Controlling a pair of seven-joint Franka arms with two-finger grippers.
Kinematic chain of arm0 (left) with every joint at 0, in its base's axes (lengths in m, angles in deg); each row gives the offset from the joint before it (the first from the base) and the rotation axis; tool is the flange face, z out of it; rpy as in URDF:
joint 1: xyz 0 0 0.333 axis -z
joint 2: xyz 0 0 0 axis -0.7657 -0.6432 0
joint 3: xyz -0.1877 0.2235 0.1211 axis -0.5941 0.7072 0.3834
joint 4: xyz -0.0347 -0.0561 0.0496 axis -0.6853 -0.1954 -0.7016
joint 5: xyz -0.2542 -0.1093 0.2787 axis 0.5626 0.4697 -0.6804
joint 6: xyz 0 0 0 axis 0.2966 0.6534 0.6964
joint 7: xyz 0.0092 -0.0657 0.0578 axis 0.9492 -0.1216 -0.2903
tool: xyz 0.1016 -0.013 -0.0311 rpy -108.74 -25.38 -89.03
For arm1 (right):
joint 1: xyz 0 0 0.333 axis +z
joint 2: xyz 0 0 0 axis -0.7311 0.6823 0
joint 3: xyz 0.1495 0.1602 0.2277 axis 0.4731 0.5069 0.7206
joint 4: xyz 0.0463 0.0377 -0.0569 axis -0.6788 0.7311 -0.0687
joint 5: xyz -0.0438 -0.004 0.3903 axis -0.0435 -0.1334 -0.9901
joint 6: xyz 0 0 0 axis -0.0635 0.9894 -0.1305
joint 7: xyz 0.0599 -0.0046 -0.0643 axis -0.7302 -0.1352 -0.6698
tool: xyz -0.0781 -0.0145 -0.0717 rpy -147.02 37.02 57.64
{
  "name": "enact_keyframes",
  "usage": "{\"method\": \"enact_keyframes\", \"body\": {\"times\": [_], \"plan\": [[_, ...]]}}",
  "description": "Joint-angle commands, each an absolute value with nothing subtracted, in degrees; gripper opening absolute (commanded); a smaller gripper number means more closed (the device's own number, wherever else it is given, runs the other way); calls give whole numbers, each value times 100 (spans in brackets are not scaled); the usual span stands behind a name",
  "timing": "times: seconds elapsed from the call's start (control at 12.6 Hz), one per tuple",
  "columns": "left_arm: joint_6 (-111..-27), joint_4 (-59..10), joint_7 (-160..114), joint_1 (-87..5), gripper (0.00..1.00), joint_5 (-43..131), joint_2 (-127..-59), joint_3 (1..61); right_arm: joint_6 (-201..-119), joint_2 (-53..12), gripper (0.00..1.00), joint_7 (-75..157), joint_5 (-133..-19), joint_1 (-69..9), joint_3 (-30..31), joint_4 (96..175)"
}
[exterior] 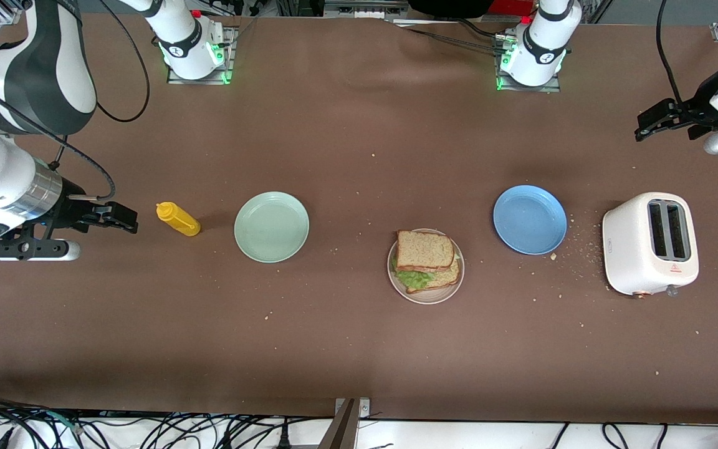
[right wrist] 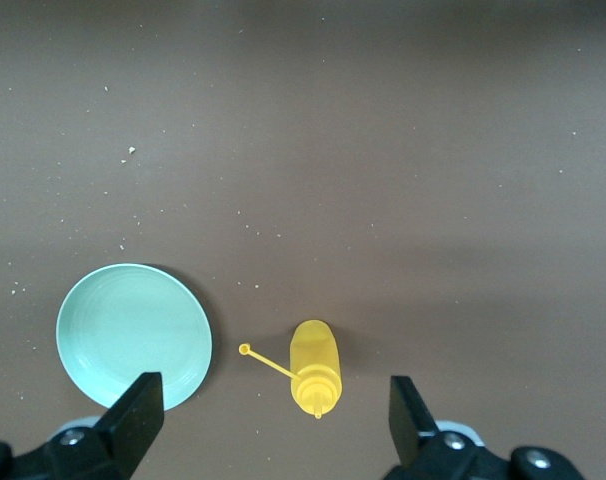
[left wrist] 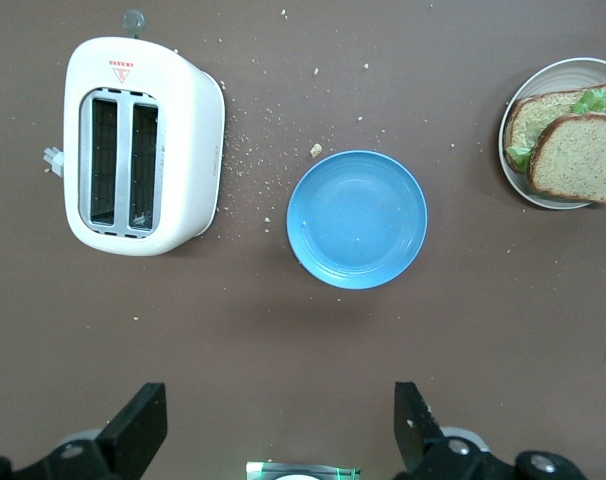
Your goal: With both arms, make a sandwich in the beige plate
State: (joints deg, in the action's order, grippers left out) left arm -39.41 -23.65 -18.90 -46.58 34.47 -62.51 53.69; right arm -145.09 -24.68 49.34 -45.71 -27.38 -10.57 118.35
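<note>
My finished sandwich (exterior: 426,259) sits on the beige plate (exterior: 426,295); left gripper (exterior: 649,125) and right gripper (exterior: 123,219) hang wide open, empty.

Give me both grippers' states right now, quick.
Left gripper: open, holding nothing, up in the air near the toaster.
Right gripper: open, holding nothing, up in the air near the yellow mustard bottle.

Matt brown table (exterior: 359,362); glossy white plastic toaster (exterior: 630,249); smooth beige plate (exterior: 427,297).
</note>
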Motion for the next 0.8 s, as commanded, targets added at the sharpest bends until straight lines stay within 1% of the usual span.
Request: {"method": "enact_keyframes", "body": {"times": [0.0, 0.72], "plan": [[-3889, -2350, -1907, -4645, 100, 3276, -6227, 5356, -14455, -2544, 100, 4903, -4662, -2755, -1049, 11880], [-3898, -2324, -1907, -4627, 100, 3294, -6254, 5347, -14473, -2535, 100, 4893, -4618, -2764, -1057, 11872]]}}
